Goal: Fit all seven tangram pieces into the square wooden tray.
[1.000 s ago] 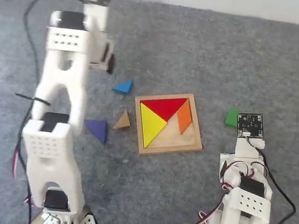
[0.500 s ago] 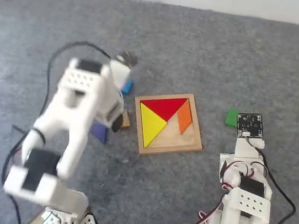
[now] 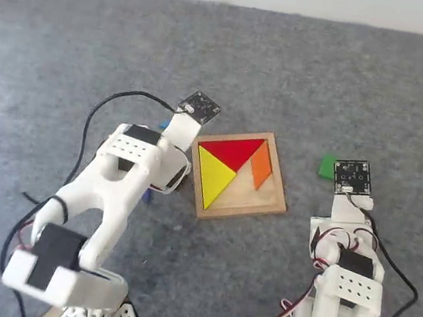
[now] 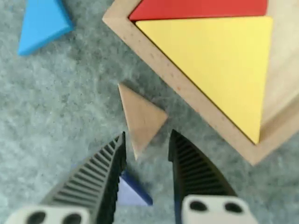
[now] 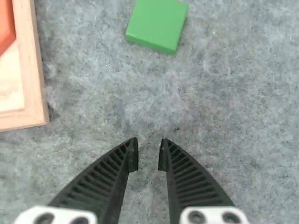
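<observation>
The square wooden tray (image 3: 240, 209) sits on the grey tabletop (image 3: 325, 80), holding a red triangle (image 3: 234, 151), a yellow triangle (image 3: 213, 176) and an orange piece (image 3: 261, 170). Just outside the tray's wall, by the yellow triangle, lies a tan triangle (image 4: 141, 116). The left hand (image 4: 147, 138) is released, straddling that triangle's narrow tip. A purple piece (image 4: 134, 192) lies beneath the hand, and a blue triangle (image 4: 42, 22) is farther from the tray. Closing on the tapering tip could squeeze the tan triangle out, or push it against the tray wall. On the tray's opposite side, the right hand (image 5: 147, 153) is slightly parted, grasping nothing, near a green square (image 5: 158, 23). No readable writing.
</observation>
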`<act>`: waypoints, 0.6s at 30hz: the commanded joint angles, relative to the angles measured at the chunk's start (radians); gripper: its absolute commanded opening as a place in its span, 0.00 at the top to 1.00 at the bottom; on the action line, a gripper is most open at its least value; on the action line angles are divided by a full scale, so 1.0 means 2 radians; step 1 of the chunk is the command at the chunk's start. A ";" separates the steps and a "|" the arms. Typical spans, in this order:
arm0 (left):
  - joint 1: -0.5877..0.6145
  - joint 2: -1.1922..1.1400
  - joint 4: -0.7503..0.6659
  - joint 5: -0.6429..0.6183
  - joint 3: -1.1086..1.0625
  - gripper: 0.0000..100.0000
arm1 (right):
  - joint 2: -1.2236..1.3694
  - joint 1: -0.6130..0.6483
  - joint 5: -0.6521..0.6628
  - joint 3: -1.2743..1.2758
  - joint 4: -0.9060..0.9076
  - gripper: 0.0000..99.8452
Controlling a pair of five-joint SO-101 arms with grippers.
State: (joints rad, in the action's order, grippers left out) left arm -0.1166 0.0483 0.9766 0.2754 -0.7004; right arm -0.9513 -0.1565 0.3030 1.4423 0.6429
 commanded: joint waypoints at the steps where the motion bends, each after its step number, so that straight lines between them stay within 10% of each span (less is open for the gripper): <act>1: -0.009 -0.025 -0.009 0.005 0.043 0.85 | -0.012 0.001 0.005 -0.005 -0.010 0.92; 18: -0.039 -0.034 0.002 0.004 0.046 0.85 | -0.012 0.001 0.005 -0.005 -0.010 0.92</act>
State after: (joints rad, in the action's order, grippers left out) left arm -0.1918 -0.0882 0.9720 0.2816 -0.6345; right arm -0.9513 -0.1565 0.3030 1.4423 0.6429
